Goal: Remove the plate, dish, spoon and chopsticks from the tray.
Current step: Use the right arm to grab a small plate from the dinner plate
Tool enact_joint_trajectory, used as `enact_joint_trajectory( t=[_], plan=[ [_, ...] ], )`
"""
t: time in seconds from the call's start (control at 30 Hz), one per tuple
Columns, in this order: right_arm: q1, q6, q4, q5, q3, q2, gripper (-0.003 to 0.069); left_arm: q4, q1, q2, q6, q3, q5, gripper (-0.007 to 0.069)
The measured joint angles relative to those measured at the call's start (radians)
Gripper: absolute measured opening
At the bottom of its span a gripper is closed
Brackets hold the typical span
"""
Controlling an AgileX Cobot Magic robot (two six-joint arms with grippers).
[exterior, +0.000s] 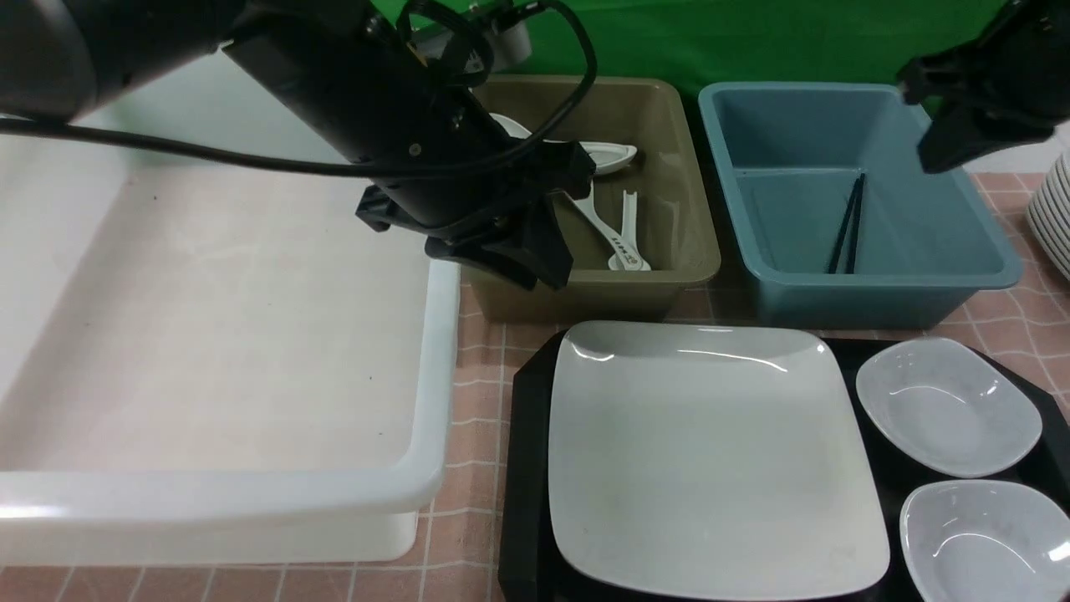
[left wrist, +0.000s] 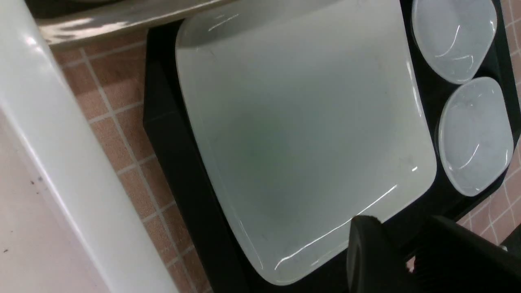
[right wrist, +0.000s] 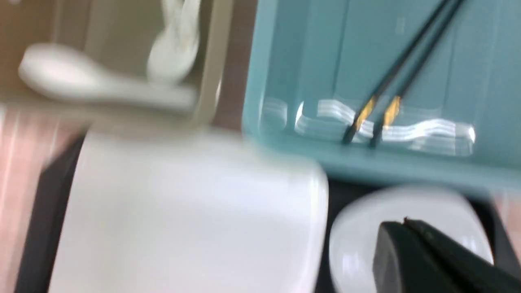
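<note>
The large white square plate lies on the black tray. Beside it on the tray are two small white dishes. The marked spoon rests in the olive bin among plain spoons. The black chopsticks lie in the blue bin. My left gripper hangs over the olive bin's near left corner, open a little, holding nothing. My right gripper is shut and empty above the blue bin's far right corner.
A big white bin fills the left side. The olive bin and the blue bin stand behind the tray. A stack of white plates sits at the right edge. The table is pink tile.
</note>
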Motion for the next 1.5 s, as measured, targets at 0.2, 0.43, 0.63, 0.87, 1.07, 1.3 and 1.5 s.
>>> enact_joint_trajectory(
  t=[0.2, 0.43, 0.63, 0.87, 1.07, 1.3, 1.5],
  plan=[
    [0.001, 0.018, 0.001, -0.001, 0.315, -0.253, 0.0030, -0.001, -0.001, 0.000, 0.005, 0.000, 0.015, 0.0160],
    [0.001, 0.077, 0.000, -0.040, 0.778, -0.526, 0.0038, -0.001, -0.001, 0.000, 0.030, 0.000, -0.007, 0.0166],
    [0.004, 0.047, 0.012, -0.192, 1.064, -0.609, 0.0188, 0.000, -0.001, 0.000, 0.036, 0.000, -0.049, 0.0169],
    [0.182, 0.012, -0.045, -0.417, 1.148, -0.493, 0.0502, 0.000, -0.001, 0.000, 0.043, 0.000, -0.070, 0.0176],
    [0.321, 0.176, -0.265, -0.485, 1.148, -0.345, 0.0516, 0.005, -0.001, 0.000, 0.064, 0.000, -0.070, 0.0180],
    [0.352, 0.372, -0.475, -0.497, 1.148, -0.204, 0.0517, 0.005, -0.001, 0.000, 0.080, 0.000, -0.070, 0.0185],
    [0.354, 0.380, -0.495, -0.505, 1.144, -0.174, 0.0384, 0.007, -0.001, 0.000, 0.109, 0.000, -0.070, 0.0188]
  ],
)
